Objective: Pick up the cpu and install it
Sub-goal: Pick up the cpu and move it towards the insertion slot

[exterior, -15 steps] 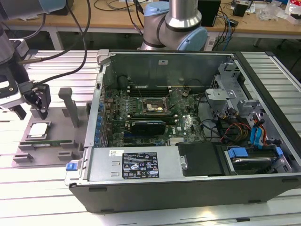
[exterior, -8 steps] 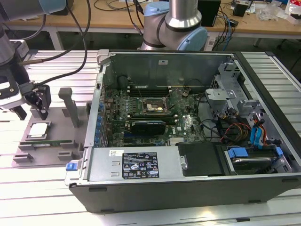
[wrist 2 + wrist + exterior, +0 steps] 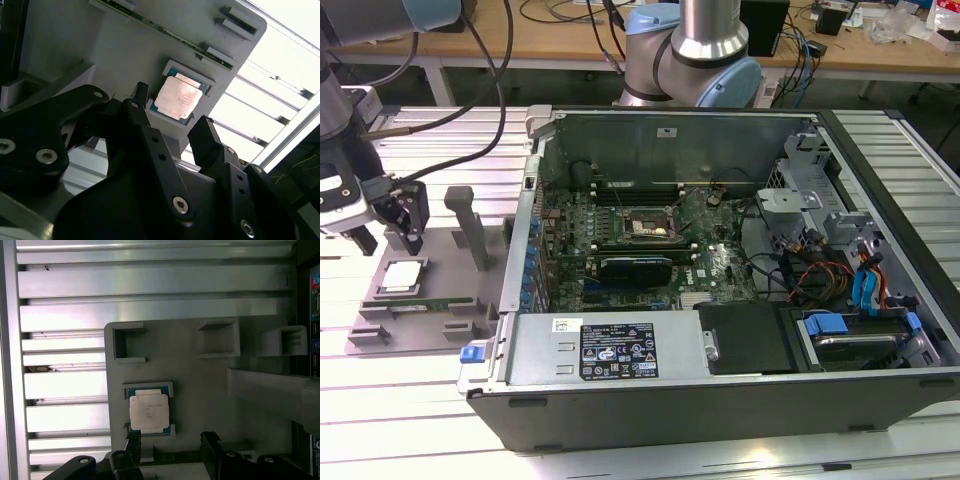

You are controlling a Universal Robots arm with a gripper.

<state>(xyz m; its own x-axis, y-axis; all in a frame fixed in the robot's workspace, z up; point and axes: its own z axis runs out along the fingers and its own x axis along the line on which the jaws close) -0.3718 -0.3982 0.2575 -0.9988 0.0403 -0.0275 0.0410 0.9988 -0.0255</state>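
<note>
— Slatted metal table (image 3: 420, 420), with an open computer case (image 3: 720, 390) lying on it. What sits beside the case?

— A grey holder plate (image 3: 380, 335), on the exterior view's left of the case. Take that plate as the reference for everything else.

— Where is the cpu (image 3: 402, 275)?

— Lying flat in a square recess of the plate, silvery top up, with a thin green rim round it. Both wrist views show it there (image 3: 178, 96) (image 3: 149, 411).

— And the gripper (image 3: 390, 245)?

— It hangs over the plate, just above the recess. Its two black fingers (image 3: 145, 135) are spread apart with nothing between them. In both wrist views the chip shows through the gap between the fingertips (image 3: 172, 110) (image 3: 171, 437), and in the exterior view the tips look clear of it.

— Anything else on the plate?

— A grey upright post (image 3: 470, 225) stands on the side nearer the case, and a long narrow board (image 3: 420, 304) lies along an edge slot just beside the chip's recess.

— And off the plate?

— Inside the case, well apart from the plate, the dark square socket (image 3: 650, 225) sits on the green motherboard.
</note>
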